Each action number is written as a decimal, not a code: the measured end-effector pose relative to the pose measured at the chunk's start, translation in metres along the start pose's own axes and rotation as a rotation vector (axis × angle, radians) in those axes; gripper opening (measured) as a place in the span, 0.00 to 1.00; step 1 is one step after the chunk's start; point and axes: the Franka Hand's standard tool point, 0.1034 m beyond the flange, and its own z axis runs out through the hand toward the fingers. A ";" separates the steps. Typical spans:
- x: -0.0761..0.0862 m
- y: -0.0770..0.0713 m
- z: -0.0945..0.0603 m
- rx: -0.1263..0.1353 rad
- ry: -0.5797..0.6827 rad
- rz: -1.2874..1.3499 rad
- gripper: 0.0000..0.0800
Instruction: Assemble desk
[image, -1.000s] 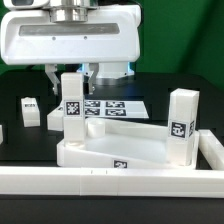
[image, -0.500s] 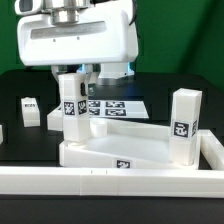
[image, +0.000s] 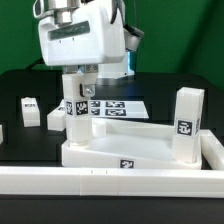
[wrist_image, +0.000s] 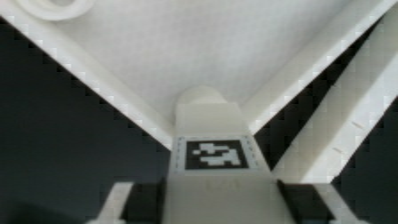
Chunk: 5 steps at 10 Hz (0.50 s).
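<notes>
1. The gripper (image: 76, 90) is pinching the top of the held leg (image: 74, 122). In the wrist view one of the fingers (wrist_image: 125, 205) sits on each side of the leg, pressed against it, with the leg's tag (wrist_image: 217, 153) just beyond the fingertips.
2. The held leg stands upright at the corner of the desk slab (image: 140, 150) on the exterior view's left, with its foot on the slab.
3. Biggest change from a second ago: the hand has twisted around. It was square-on to the exterior camera, filling most of the top of the frame. Now it's turned at an angle and looks narrower.
4. The held leg hasn't really gone anywhere. It's at the same corner and still upright, maybe nudged a hair toward the exterior view's right.
5. The grip looks the same as before, with no visible gap opening up.
6. The second leg (image: 186, 125) stands upright at the slab's corner on the exterior view's right, same as earlier.
7. A loose leg (image: 30, 110) lies on the black table (image: 20, 85), off to the exterior view's left. It hasn't moved.
8. The marker board (image: 118, 106) lies flat behind the slab and the long white rail (image: 110, 183) runs along the front. Both are unchanged.
</notes>
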 end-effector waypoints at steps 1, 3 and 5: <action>0.000 0.000 0.000 0.000 0.000 -0.031 0.58; 0.000 0.000 0.000 -0.002 -0.003 -0.094 0.76; -0.002 -0.001 0.000 -0.011 0.001 -0.323 0.80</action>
